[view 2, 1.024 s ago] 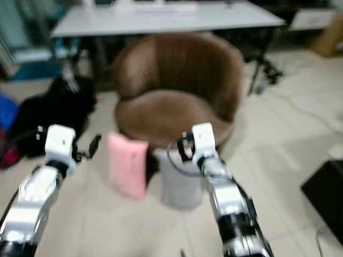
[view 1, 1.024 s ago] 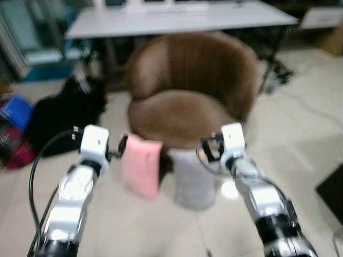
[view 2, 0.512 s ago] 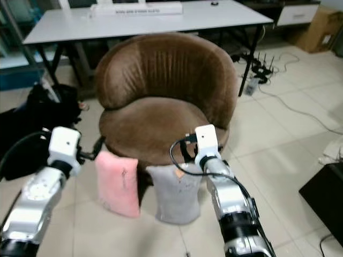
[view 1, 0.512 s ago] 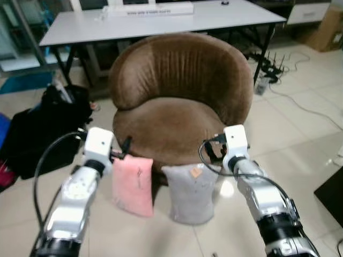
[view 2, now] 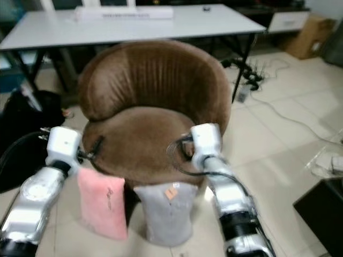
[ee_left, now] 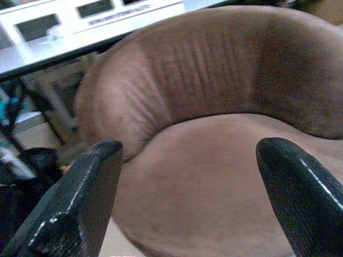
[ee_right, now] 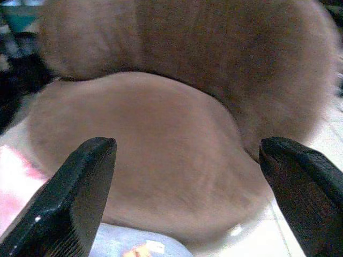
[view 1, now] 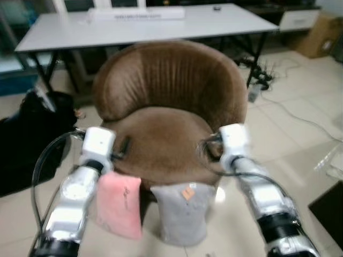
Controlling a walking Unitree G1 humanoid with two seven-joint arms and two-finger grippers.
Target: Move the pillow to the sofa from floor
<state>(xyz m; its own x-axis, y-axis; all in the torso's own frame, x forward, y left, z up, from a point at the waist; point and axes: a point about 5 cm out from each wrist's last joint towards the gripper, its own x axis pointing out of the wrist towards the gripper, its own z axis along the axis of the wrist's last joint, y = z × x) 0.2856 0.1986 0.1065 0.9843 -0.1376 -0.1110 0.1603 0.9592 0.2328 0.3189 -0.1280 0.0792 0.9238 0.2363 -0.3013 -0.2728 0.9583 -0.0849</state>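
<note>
A pink pillow and a grey pillow stand upright on the floor, leaning against the front of the brown round sofa chair. My left gripper hovers above the pink pillow at the seat's front left edge, open and holding nothing. Above the grey pillow, at the seat's front right edge, my right gripper is open too. Each wrist view looks between spread black fingers at the seat cushion. The right wrist view catches the pink pillow and the grey pillow at its edge.
A long white table stands behind the chair. A black bag lies on the floor to the left. Cables and a power strip run at the right, with a cardboard box beyond and a dark object near right.
The camera has moved closer to the chair, so the pillows sit lower in the picture. Both grippers now reach over the seat's front edge, still open.
</note>
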